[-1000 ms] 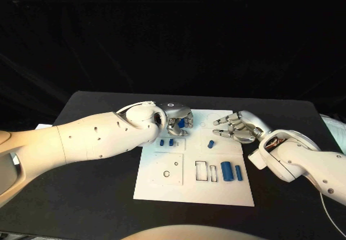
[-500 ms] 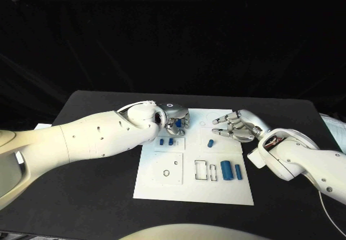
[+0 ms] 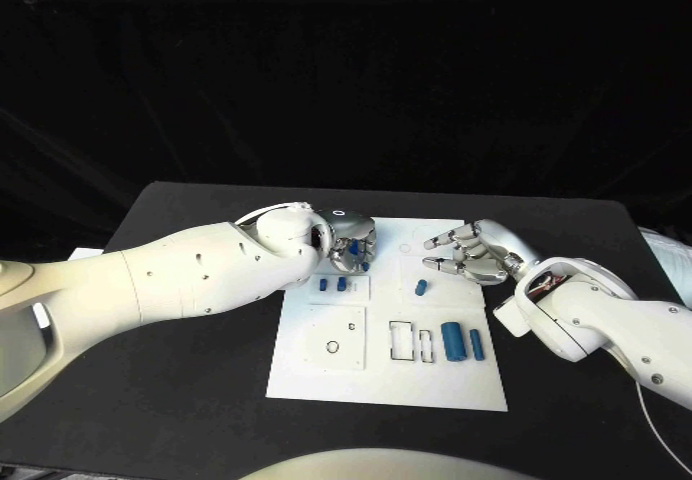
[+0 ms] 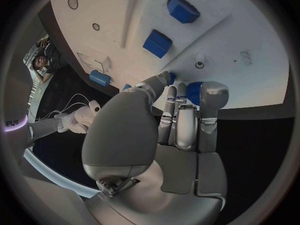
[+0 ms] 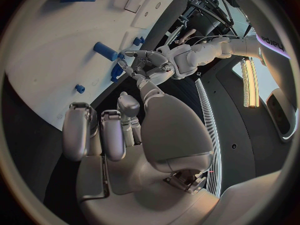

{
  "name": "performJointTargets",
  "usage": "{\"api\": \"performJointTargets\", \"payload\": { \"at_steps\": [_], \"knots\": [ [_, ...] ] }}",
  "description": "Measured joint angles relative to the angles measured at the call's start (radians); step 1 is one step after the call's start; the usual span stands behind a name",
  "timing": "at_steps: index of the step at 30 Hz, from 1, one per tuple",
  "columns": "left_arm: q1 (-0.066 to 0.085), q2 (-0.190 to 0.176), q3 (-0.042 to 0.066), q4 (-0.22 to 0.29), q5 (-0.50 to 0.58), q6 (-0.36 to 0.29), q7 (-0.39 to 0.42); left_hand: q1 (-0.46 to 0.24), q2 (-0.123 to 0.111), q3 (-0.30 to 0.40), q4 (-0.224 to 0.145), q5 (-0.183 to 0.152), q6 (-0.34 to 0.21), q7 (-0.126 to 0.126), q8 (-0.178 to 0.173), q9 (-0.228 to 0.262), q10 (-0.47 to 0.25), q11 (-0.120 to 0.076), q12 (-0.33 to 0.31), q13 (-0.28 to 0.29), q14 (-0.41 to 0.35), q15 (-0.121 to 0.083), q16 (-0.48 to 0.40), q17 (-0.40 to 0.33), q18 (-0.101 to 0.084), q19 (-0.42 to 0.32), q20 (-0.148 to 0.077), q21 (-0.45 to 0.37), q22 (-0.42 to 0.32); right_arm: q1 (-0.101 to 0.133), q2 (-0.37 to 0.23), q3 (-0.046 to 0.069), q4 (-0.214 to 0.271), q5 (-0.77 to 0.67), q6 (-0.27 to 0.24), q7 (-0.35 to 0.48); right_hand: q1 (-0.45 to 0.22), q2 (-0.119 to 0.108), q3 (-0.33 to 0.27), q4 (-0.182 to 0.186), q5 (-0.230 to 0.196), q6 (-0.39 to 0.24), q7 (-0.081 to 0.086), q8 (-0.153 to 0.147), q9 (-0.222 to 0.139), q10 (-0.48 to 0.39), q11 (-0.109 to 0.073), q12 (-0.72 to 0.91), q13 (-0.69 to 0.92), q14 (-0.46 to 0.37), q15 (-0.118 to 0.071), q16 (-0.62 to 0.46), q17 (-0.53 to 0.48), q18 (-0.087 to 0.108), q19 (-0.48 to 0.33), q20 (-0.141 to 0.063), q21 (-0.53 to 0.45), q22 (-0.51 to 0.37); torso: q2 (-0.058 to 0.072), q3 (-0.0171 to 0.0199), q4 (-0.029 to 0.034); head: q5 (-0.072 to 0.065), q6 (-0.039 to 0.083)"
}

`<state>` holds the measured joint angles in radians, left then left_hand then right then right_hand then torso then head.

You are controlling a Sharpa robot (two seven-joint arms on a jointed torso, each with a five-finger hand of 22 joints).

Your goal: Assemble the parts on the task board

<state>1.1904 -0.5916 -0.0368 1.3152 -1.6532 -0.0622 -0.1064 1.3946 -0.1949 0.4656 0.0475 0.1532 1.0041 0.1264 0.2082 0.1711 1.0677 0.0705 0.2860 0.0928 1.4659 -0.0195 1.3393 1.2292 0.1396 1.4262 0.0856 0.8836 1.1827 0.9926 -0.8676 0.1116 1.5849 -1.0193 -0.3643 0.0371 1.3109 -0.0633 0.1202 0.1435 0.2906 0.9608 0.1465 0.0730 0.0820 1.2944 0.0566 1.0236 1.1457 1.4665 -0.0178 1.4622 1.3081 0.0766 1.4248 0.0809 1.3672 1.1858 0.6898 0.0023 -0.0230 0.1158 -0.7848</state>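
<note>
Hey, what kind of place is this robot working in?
Probably a robotics lab or test cell: a black table against a black backdrop, a white task board with small blue parts, and cabled equipment racks behind.

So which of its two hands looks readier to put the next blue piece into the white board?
Probably the left hand: its fingers are closed on a blue part over the task board's far end. The right hand hovers beside it, fingers apart, holding nothing.

No readable text except some lettering on the arms in the wrist views.
</note>
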Motion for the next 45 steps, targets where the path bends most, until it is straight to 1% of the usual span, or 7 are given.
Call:
{"api": "performJointTargets", "payload": {
  "at_steps": [2,4,18,27,29,37,45],
  "knots": [
    [0.0,0.002,0.0,-0.003,0.002,0.003,-0.001,0.0,0.0,0.001,-0.001,0.0,0.007,0.0,0.0,0.0,0.012,-0.001,0.0,0.0,0.0,0.0,0.003,0.0,0.0,0.003,-0.003,0.006,0.005,0.0,0.0,0.0,0.0,0.0,0.0,0.0,0.0,0.0,0.0,0.0,0.004,0.0,0.0,0.0,0.0,0.0,0.0,0.0,0.0,0.0,0.0,0.0,0.0,0.0,0.0,0.0,0.0,0.0,0.0,0.0001,0.0,0.0,0.0],
    [-0.001,0.006,0.0,-0.007,0.004,0.006,-0.001,0.004,0.004,0.006,-0.002,0.0,0.011,0.0,0.0,-0.001,0.019,-0.002,0.0,-0.001,0.0,0.0,0.005,0.0,-0.015,0.003,-0.003,0.012,0.01,0.0,0.001,0.0,0.0,0.0,0.0,0.001,0.0,0.0,0.0,0.0,0.004,0.0,0.0,0.0,0.0,0.0,0.0,0.0,0.0,0.0,0.0,0.0,0.0,0.0,0.0,0.0,0.0,0.0,0.0,0.0003,-0.0004,0.0,0.001],
    [-0.007,0.02,0.001,-0.019,0.012,0.017,-0.002,0.01,0.01,0.015,-0.009,0.0,0.036,-0.004,-0.005,-0.007,0.056,-0.008,0.0,-0.003,0.0,0.0,0.015,0.008,-0.015,0.01,-0.003,0.062,0.044,0.0,0.001,0.0,0.0,0.0,0.0,0.002,0.0,0.0,0.0,0.0,0.004,0.0,0.0,0.0,0.0,0.0,0.0,0.0,0.0,0.0,0.0,0.0,0.0,0.0,0.0,0.0,0.0,0.0,0.001,0.001,-0.001,0.0,-0.001],
    [-0.01,0.026,0.005,-0.026,0.012,0.02,-0.006,0.035,0.035,0.048,-0.037,-0.011,0.068,-0.003,-0.017,-0.015,0.092,-0.013,-0.007,-0.004,0.0,0.0,0.025,0.012,-0.015,0.018,-0.01,0.112,0.08,0.0,0.002,0.0,0.0,0.0,0.0,0.003,0.0,0.0,0.0,0.0,0.004,0.0,0.0,0.0,0.0,0.0,0.0,0.0,0.0,0.0,0.0,0.0,0.0,0.0,0.0,0.0,0.0,0.0,0.0,0.0007,-0.0008,-0.002,-0.004],
    [-0.011,0.026,0.006,-0.026,0.012,0.018,-0.007,0.042,0.042,0.06,-0.049,-0.012,0.072,0.001,-0.022,-0.018,0.098,-0.012,-0.012,-0.002,0.0,0.0,0.025,0.012,-0.03,0.018,-0.01,0.12,0.086,0.0,0.002,0.0,0.0,0.0,0.0,0.003,0.0,0.0,0.0,0.0,0.004,0.0,0.0,0.0,0.0,0.0,0.0,0.0,0.001,0.0,0.0,0.0,0.0,0.0,0.0,0.0,0.0,0.0,0.0,0.0007,-0.0007,-0.002,-0.004],
    [-0.017,0.008,0.008,-0.005,0.012,0.008,-0.007,0.05,0.05,0.096,-0.077,-0.016,0.078,0.007,-0.044,-0.03,0.112,-0.008,-0.037,-0.003,0.0,0.0,0.031,0.012,-0.03,0.018,-0.01,0.139,0.106,0.0,0.003,0.0,-0.001,0.0,0.0,0.004,0.0,0.0,0.0,0.0,0.004,0.0,0.0,0.0,0.0,0.0,0.0,0.0,0.001,0.0,0.0,0.0,0.0,0.0,0.0,0.0,0.0,0.0,-0.001,0.0007,-0.0007,-0.003,0.001],
    [-0.016,-0.039,0.035,0.053,0.038,0.0,-0.009,0.04,0.04,0.101,-0.081,-0.016,0.079,0.007,-0.062,-0.038,0.118,-0.007,-0.063,0.001,0.0,0.0,0.031,0.007,-0.03,0.019,-0.009,0.145,0.115,0.0,0.003,0.0,-0.002,0.0,0.0,0.004,0.0,0.0,0.0,0.0,0.003,0.0,0.0,0.0,0.0,0.0,0.0,0.0,0.001,0.0,0.0,0.0,0.0,0.0,0.0,0.0,0.0,0.0,-0.001,0.0011,-0.0006,-0.004,0.003]
  ]
}}
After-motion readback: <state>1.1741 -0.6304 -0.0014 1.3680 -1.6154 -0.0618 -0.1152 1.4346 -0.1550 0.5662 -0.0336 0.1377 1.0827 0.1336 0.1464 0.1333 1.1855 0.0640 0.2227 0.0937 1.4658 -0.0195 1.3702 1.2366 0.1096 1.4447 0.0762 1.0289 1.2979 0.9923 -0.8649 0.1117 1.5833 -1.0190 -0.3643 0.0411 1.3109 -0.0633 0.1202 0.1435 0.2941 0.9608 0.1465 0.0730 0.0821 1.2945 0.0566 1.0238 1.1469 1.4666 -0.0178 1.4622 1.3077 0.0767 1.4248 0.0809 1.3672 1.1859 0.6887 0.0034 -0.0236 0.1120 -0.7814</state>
